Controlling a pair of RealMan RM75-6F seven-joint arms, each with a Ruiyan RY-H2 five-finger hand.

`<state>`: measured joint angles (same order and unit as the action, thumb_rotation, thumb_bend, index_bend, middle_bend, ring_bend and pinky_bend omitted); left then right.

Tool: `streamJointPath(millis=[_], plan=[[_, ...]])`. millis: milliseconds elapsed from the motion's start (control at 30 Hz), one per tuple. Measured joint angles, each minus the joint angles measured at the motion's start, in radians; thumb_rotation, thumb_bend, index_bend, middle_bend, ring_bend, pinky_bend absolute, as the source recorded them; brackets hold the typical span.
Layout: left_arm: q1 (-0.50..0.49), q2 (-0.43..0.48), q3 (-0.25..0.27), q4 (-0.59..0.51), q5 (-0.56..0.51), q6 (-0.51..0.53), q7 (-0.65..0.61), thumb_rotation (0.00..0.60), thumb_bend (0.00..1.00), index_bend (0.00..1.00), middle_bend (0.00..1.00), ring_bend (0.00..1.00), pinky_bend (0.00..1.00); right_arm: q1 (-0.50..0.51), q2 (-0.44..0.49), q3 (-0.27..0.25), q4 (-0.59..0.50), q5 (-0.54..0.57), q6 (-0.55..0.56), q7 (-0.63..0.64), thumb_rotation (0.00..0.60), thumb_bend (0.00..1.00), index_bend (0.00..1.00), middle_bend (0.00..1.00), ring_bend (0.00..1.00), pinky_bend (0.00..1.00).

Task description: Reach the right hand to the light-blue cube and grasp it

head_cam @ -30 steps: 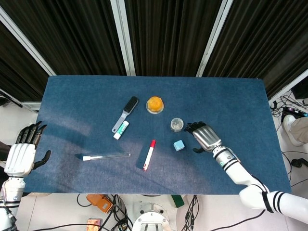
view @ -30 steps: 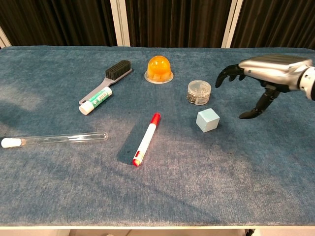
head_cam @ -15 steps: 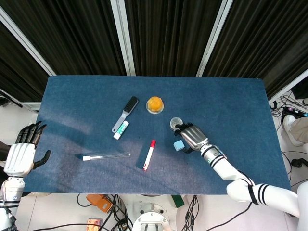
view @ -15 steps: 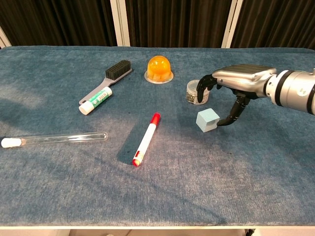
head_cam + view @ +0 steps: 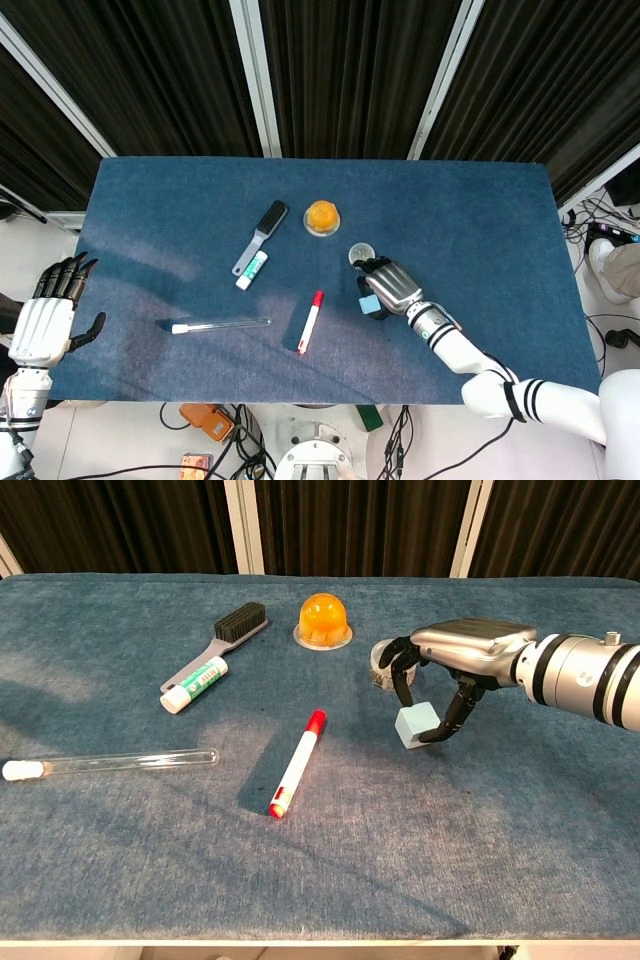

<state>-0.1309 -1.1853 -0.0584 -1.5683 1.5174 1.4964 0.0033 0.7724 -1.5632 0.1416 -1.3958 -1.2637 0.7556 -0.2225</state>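
Light-blue cube [image 5: 415,724] on the table, right hand [image 5: 452,660] over it, fingers closed against its sides

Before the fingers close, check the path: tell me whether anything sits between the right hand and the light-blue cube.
Nothing visible does. The right hand is already over the light-blue cube, with digits down on both sides of it. The small clear jar stands just behind the fingers, not between the hand and the cube.

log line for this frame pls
phase: closing on target | right hand: fingers around light-blue cube, cube on table | left hand: idle at table edge, holds nothing | small jar: behind cube
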Motion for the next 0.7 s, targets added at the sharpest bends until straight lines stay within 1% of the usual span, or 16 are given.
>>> streamJointPath(millis=[200, 367, 533, 700], plan=[[0.000, 0.001, 0.000, -0.001, 0.000, 0.001, -0.002, 0.600, 0.33, 0.08, 0.00, 0.00, 0.08, -0.009, 0.029, 0.013, -0.024, -0.014, 0.058, 0.020, 0.600, 0.32, 0.68, 0.25, 0.27, 0.26], [0.001, 0.001, 0.000, -0.002, -0.001, 0.000, 0.000, 0.600, 0.33, 0.08, 0.00, 0.00, 0.08, -0.029, 0.089, 0.029, -0.088, -0.032, 0.125, 0.034, 0.600, 0.32, 0.68, 0.25, 0.27, 0.26], [0.002, 0.003, 0.000, -0.003, -0.002, 0.002, -0.001, 0.600, 0.33, 0.08, 0.00, 0.00, 0.08, -0.071, 0.174, 0.037, -0.190, -0.076, 0.228, 0.047, 0.600, 0.32, 0.68, 0.25, 0.27, 0.26], [0.003, 0.003, -0.001, -0.005, -0.006, 0.001, -0.001, 0.600, 0.33, 0.08, 0.00, 0.00, 0.08, -0.144, 0.274, 0.038, -0.298, -0.148, 0.378, 0.078, 0.600, 0.32, 0.68, 0.25, 0.27, 0.26]])
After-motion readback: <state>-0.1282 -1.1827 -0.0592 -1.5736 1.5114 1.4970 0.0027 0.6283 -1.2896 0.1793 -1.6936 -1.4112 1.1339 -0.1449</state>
